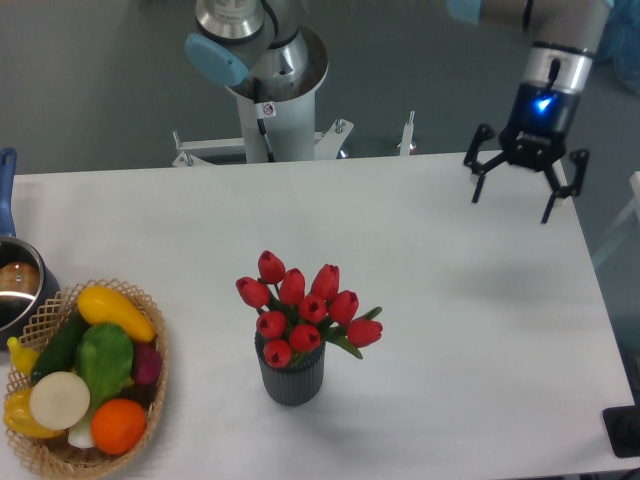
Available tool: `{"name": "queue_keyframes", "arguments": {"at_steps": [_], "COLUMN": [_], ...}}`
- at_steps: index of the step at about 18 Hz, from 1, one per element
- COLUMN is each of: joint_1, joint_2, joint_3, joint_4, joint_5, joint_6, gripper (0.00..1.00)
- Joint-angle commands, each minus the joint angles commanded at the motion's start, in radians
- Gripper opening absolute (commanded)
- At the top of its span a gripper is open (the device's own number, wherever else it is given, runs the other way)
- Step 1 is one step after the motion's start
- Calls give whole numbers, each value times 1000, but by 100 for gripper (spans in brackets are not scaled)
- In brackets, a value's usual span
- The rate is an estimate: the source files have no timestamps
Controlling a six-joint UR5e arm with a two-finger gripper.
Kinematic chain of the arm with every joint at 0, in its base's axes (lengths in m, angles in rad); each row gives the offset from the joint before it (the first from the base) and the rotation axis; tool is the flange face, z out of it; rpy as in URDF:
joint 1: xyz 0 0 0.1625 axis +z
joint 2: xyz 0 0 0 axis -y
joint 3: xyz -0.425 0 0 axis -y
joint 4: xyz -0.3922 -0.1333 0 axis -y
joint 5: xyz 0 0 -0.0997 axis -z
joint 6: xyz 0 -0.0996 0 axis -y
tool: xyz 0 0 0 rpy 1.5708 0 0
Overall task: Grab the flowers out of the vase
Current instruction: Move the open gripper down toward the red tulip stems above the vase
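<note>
Nothing of the task is done yet. The flowers (305, 310) stand in the vase (291, 377) near the middle of the table (450, 300). The gripper (512, 200) hangs well apart at the far right, jaws spread wide and empty; approach, grasp and lift remain

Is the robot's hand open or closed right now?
Open. The hand has its two fingers spread wide apart with nothing between them, up over the table's far right corner.
</note>
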Motion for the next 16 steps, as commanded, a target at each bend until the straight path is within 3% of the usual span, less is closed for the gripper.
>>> {"name": "queue_keyframes", "arguments": {"at_steps": [7,12,16], "joint_1": [-87,-111,-141], "joint_2": [-5,5,-5], "joint_3": [-37,-92,-100], "joint_4": [0,5,5], "joint_5": [-2,-11,-59], "joint_6": [20,17,-7], "gripper": [100,100,100]}}
